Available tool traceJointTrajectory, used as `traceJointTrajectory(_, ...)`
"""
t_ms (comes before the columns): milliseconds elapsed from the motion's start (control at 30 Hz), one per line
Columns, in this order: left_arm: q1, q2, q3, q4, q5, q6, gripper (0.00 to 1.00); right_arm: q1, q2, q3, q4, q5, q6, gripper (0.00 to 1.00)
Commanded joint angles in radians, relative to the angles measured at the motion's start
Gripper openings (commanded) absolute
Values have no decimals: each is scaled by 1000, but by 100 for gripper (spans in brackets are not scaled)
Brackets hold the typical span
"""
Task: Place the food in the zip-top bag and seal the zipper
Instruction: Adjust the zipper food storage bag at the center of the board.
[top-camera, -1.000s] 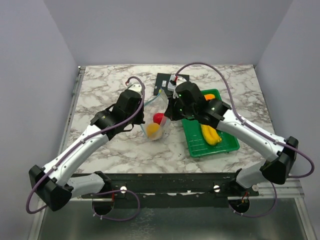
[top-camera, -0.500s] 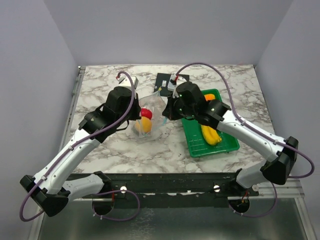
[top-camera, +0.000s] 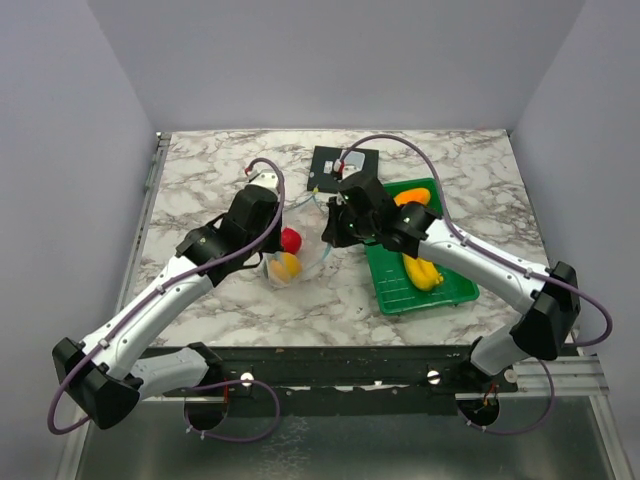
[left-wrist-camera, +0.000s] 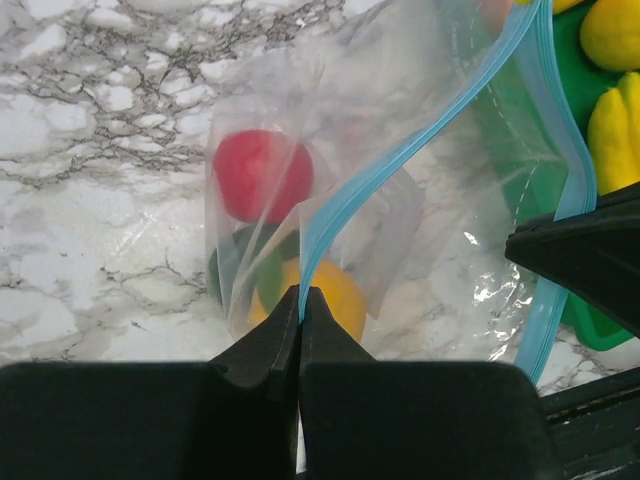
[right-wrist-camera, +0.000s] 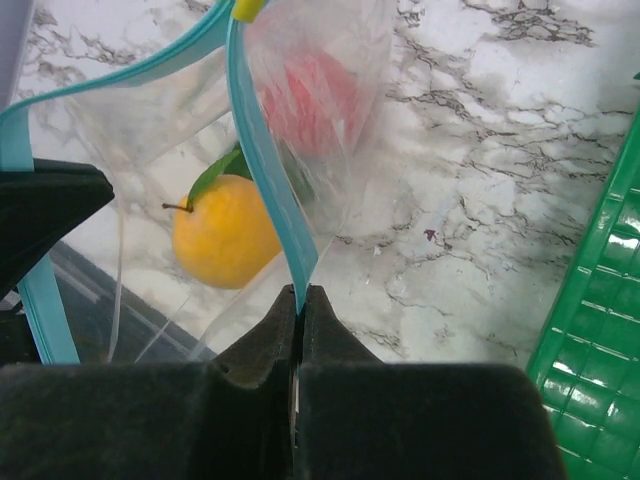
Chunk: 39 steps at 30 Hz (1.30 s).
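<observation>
Bag (top-camera: 308, 238), a clear, crinkly soft film, is held up by its mouth between your two arms over the veined marble table (top-camera: 200, 185), just left of the tray (top-camera: 395, 290). Your left gripper (left-wrist-camera: 300, 298) has its black jaws pinched tight on the thin light-blue zipper (left-wrist-camera: 400, 160). Inside the film you see a smooth round red fruit (left-wrist-camera: 262, 172) above a glossy orange one (right-wrist-camera: 225, 230) with a green leaf. Your right gripper (right-wrist-camera: 298, 293) is likewise clamped on the blue strip, and the mouth gapes between the two. The ribbed green plastic tray holds a yellow banana bunch (top-camera: 422, 270).
</observation>
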<state>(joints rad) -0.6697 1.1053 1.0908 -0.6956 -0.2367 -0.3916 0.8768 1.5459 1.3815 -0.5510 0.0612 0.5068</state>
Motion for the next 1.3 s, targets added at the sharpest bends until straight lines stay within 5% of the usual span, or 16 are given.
traceJointTrajectory(0, -2, -9, 105, 6, -32, 34, 0, 4, -89, 36, 13, 62, 4, 1)
traceJointTrajectory(600, -1, 46, 208, 14, -201, 134, 0, 4, -37, -46, 213, 76, 63, 1)
traceJointTrajectory(1267, -2, 11, -15, 172, -99, 144, 0, -7, 55, -102, 254, 81, 73, 1)
